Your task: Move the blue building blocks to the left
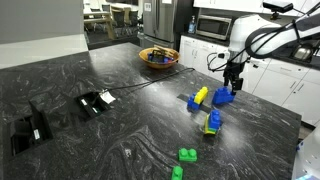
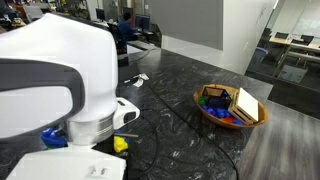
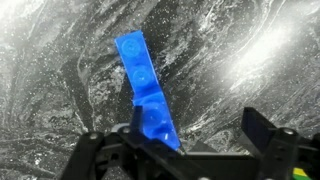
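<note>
The blue building blocks point(image 1: 223, 96) sit on the black marble counter near its far right side. My gripper point(image 1: 233, 80) hangs right over them. In the wrist view the blue blocks point(image 3: 145, 90) form a long studded clump that runs up from my left finger. My gripper point(image 3: 198, 125) is open, with its fingers wide apart. The clump lies below the left finger, and the space to the right finger is empty. In an exterior view the robot's white arm hides most of this area.
A blue brick joined to a yellow brick point(image 1: 198, 98) lies just left of the clump. A blue brick on top of yellow-green pieces point(image 1: 213, 122) lies in front. Green pieces point(image 1: 187, 155) are near the front edge. There is a wooden bowl point(image 1: 158, 57) point(image 2: 230, 105) of toys and black devices point(image 1: 96, 102) with a cable.
</note>
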Controlling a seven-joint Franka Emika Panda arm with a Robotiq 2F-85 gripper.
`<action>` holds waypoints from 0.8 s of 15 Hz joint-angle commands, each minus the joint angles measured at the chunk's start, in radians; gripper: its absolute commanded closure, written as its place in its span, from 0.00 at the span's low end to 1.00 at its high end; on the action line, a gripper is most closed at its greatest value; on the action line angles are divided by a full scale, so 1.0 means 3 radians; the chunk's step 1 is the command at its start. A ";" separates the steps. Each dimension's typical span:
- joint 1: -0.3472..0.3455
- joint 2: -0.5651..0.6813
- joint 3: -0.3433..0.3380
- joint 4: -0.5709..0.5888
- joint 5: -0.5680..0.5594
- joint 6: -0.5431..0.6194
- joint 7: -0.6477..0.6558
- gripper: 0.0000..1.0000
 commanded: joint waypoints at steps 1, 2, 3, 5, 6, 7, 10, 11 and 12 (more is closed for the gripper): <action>-0.0021 0.0202 -0.0050 0.0090 0.0048 0.0176 -0.0192 0.00; -0.0024 0.0268 -0.0056 0.0110 0.0036 0.0206 -0.0235 0.00; -0.0018 0.0338 -0.0064 0.0126 0.0049 0.0235 -0.0306 0.00; -0.0025 0.0480 -0.0062 0.0149 0.0072 0.0276 -0.0428 0.00; -0.0033 0.0547 -0.0060 0.0160 0.0099 0.0284 -0.0486 0.00; -0.0043 0.0612 -0.0058 0.0167 0.0134 0.0295 -0.0534 0.00; -0.0072 0.0757 -0.0040 0.0193 0.0284 0.0350 -0.0667 0.34; -0.0085 0.0784 -0.0033 0.0209 0.0330 0.0358 -0.0695 0.40; -0.0099 0.0787 -0.0029 0.0234 0.0372 0.0356 -0.0718 0.48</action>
